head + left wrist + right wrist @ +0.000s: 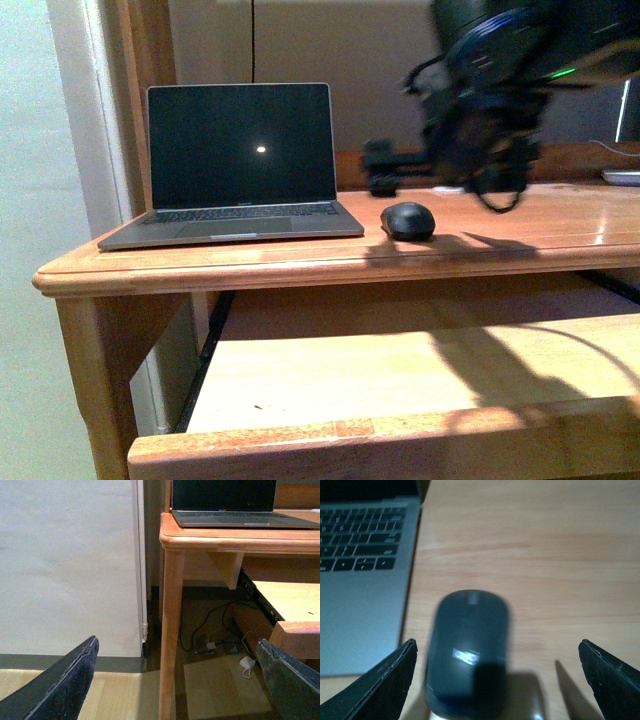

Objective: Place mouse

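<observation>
Below the laptop (240, 160), a pull-out shelf (350, 380) of pale wood juts out from under the counter (520, 225). Its board shows bare wood with one tiny dark speck and a broad shadow across the part to the right of the laptop.

The mouse (408, 220) lies flat on the counter just to the right of the laptop's base. A narrow strip of wood separates them, so they do not touch.

The right pincer (497, 645) is spread wide above the counter, with the mouse in the gap between its two fingers (385, 680). Neither finger touches the mouse, and the pincer holds nothing. The mouse is blurred in the right wrist view. In the front view the right arm is a blurred dark mass above and to the right of the mouse.

The left pincer (177, 641) is also spread wide and holds nothing. It sits low, down and to the left of the laptop, facing the counter's leg (170, 630). Behind the leg, cables (210, 625) lie on the floor (125, 695).
</observation>
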Action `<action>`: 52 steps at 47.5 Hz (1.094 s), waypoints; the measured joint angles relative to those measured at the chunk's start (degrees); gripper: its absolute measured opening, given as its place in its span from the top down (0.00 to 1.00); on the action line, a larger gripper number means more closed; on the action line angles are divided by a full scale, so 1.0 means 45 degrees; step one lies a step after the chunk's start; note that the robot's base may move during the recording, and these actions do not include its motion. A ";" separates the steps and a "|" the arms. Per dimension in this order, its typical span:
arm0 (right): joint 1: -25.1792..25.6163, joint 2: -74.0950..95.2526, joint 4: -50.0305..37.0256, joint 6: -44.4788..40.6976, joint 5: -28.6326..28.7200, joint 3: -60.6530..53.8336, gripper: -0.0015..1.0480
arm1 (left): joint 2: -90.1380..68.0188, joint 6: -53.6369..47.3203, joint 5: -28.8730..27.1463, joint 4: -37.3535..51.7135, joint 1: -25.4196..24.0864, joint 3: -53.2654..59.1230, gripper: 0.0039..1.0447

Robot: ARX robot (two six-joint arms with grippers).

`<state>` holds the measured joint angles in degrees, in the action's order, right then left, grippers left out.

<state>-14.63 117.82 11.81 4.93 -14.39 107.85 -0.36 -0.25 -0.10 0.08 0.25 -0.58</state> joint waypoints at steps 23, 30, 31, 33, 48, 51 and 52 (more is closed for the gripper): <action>0.4527 -1.2546 -0.2152 -0.0515 0.4517 -1.2949 0.07 | 0.0005 0.0000 0.0024 0.0000 0.0000 0.0000 0.07; 0.4614 -1.2910 -0.2055 -0.1005 0.4750 -1.5373 0.07 | 0.0010 0.0000 0.0019 0.0000 0.0000 0.0000 0.07; 0.4600 -1.2910 -0.2055 -0.1039 0.4687 -1.5557 0.07 | 0.0010 0.0000 0.0019 0.0000 0.0000 0.0000 0.07; 0.4342 -1.2998 -0.2132 -0.1137 0.4561 -1.6364 0.07 | 0.0005 -0.0005 0.0039 0.0000 0.0000 0.0000 0.07; 0.1506 -1.1385 -0.4352 -0.1239 0.2793 -1.7500 0.07 | 0.0019 0.0000 0.0024 0.0000 0.0000 0.0000 0.07; 0.0908 -1.0540 -0.4823 -0.1127 0.2404 -1.7452 0.07 | 0.0019 -0.0005 0.0024 0.0000 0.0000 0.0000 0.07; 0.0767 -1.0312 -0.4935 -0.1088 0.2327 -1.7408 0.07 | 0.0019 0.0000 0.0024 0.0000 0.0000 0.0000 0.07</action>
<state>-11.18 71.42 -10.39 0.03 -3.92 29.52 -0.27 -0.25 0.01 0.08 0.25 -0.58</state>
